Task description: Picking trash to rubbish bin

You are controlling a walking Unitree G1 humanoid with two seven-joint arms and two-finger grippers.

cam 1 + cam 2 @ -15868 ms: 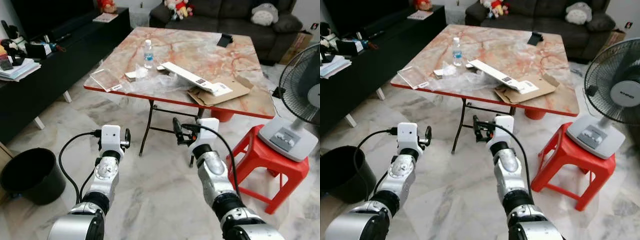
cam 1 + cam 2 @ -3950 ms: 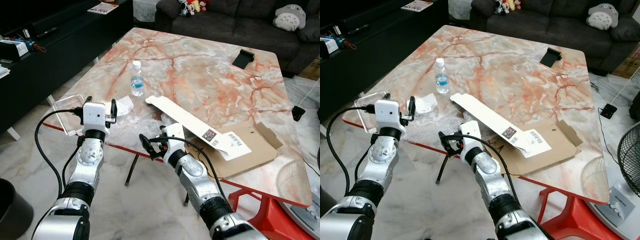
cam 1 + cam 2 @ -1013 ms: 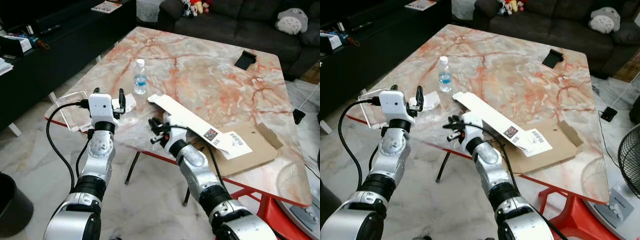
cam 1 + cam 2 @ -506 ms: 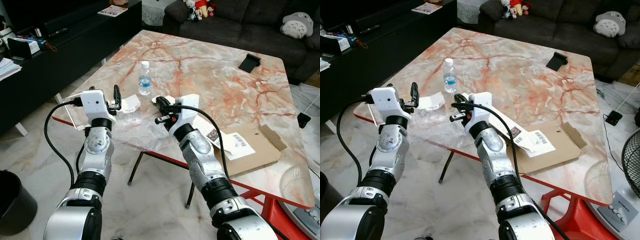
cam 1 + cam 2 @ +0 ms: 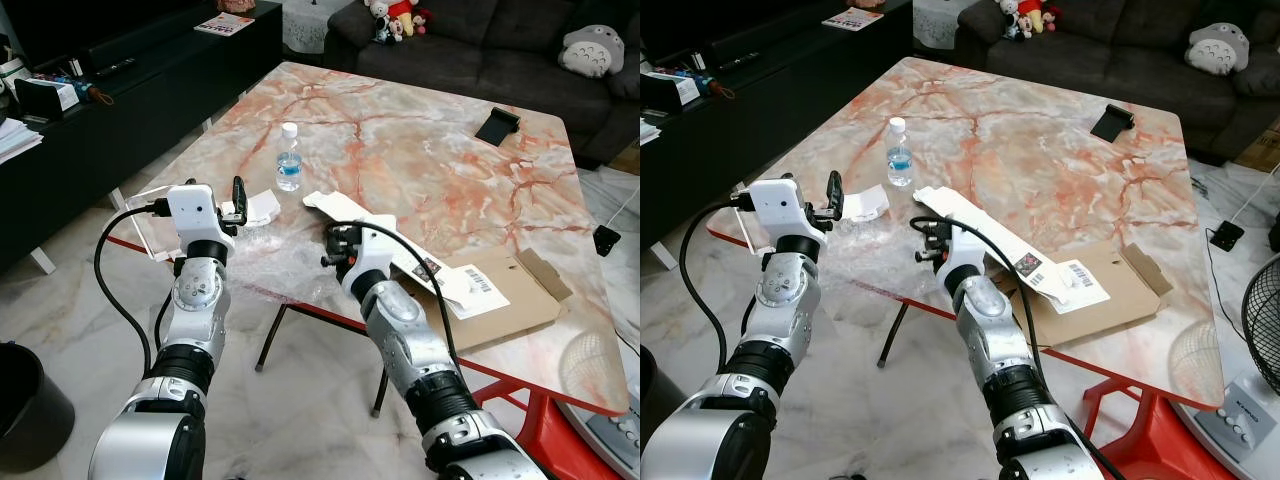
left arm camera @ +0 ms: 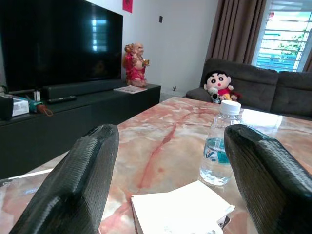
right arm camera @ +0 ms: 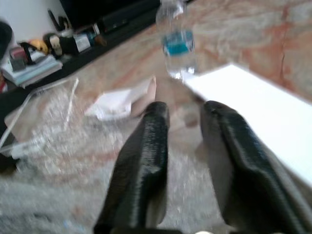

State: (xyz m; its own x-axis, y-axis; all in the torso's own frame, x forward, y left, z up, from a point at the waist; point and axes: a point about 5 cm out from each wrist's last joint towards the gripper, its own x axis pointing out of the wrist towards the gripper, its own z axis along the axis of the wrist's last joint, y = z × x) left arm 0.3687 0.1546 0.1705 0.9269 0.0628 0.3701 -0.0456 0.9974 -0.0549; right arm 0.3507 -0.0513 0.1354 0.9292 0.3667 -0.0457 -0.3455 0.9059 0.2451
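Marble table [image 5: 420, 150]: bottle [image 5: 289, 158], white strip [image 5: 385, 245], cardboard [image 5: 505, 295]. Left gripper [image 5: 238, 200] wide apart, empty; right gripper [image 5: 338, 245] nearly closed, empty.

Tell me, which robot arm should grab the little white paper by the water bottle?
Probably the left. The left tool hovers open right beside the white paper, which lies between its fingers in the left wrist view. The right tool sits further along the table, by the long white box.
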